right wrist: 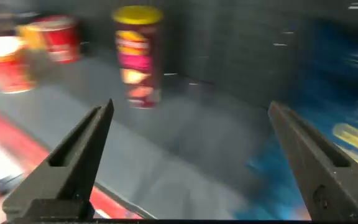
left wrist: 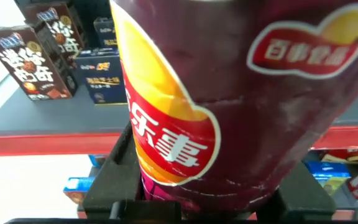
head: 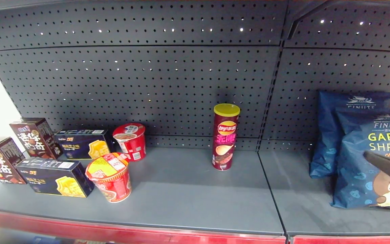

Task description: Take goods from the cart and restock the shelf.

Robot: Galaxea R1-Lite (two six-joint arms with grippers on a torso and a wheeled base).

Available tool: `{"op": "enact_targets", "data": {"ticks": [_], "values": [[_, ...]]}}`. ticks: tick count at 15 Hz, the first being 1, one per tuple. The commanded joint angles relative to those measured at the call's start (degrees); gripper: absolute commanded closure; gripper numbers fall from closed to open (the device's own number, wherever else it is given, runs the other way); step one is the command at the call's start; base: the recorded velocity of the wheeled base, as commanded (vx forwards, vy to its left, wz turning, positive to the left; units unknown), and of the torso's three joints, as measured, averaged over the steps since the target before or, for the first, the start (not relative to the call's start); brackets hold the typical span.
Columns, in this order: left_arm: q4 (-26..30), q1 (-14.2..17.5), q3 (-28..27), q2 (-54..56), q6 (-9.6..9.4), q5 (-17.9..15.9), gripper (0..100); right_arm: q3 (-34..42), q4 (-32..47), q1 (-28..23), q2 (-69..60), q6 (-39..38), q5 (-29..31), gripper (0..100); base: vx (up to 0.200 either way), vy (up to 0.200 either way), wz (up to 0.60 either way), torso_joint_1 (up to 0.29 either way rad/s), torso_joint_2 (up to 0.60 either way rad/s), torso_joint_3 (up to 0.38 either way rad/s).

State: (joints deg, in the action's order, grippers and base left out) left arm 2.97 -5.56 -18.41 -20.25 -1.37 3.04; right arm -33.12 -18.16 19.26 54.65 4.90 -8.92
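Left jaws clamped a dark red chip can [left wrist: 229, 93], its ends cut off from sight, before the shelf [left wrist: 55, 118]. Right jaws stood apart over the shelf near blurred blue bags [right wrist: 347, 93].

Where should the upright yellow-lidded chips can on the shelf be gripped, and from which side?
Probably mid-body on the chips can, approached from the front, fingers on its left and right: it stands upright and round, with bare shelf on both sides and the pegboard close behind.
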Motion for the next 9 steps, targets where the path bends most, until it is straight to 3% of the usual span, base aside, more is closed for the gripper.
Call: {"op": "enact_targets", "data": {"ticks": [1,4,9], "values": [[-0.25,-0.07,-0.58,-2.08,0.31,-0.31,100,-5.11,-1.0,4.65,13.73,-0.77,-3.64,0,0.0,0.0,0.0,0.0,0.0,0.0],[-0.25,0.02,-1.72,-2.6,0.75,-2.24,100,-6.08,-10.05,4.91,21.73,-0.59,-5.67,0,0.0,0.0,0.0,0.0,0.0,0.0],[0.19,-0.07,-1.63,-3.75,3.12,-2.42,100,-10.38,-16.55,3.77,34.82,-0.59,-5.93,0,0.0,0.0,0.0,0.0,0.0,0.0]]}}
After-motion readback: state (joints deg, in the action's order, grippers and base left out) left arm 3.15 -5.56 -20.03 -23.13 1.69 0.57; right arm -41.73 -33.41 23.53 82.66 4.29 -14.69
